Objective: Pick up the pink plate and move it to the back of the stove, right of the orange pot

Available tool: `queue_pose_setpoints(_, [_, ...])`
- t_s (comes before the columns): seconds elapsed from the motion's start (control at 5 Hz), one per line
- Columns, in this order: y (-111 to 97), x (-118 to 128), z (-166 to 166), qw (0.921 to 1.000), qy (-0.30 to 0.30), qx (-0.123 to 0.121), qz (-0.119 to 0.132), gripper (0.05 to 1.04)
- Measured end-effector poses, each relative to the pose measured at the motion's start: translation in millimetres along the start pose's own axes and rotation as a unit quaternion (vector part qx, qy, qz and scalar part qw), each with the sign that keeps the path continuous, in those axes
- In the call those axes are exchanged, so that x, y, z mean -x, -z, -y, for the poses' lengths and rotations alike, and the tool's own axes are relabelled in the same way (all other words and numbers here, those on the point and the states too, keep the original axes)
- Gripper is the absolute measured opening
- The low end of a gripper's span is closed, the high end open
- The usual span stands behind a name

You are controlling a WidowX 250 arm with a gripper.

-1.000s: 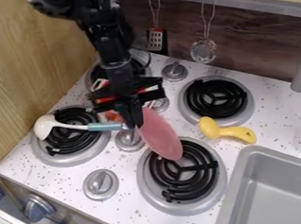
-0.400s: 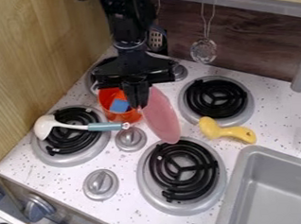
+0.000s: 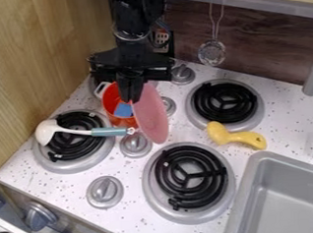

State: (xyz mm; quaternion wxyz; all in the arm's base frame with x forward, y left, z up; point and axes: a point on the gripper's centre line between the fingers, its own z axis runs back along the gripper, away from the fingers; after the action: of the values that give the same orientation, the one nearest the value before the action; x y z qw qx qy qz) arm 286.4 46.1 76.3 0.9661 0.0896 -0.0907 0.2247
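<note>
I see the pink plate (image 3: 152, 116) tilted on its edge, beside the orange-red pot (image 3: 113, 102) in the far left part. My gripper (image 3: 131, 99) is closed on its rim, and the ladle (image 3: 78, 130) lies nearer, on the left burner (image 3: 75, 151).
</note>
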Motion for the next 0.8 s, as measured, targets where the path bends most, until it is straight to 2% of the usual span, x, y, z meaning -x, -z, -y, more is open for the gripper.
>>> queue_pose_setpoints(0.2, [-4.2,-10.3,-19.6,0.9994,0.010,-0.024,0.022,0.054])
queue_pose_setpoints(0.4, [-6.5,-25.1,-24.8,0.9946,0.053,-0.053,0.072,0.054])
queue_pose_setpoints(0.8, [-6.2,-43.9,-0.5,0.9895,0.067,-0.036,0.123,0.054])
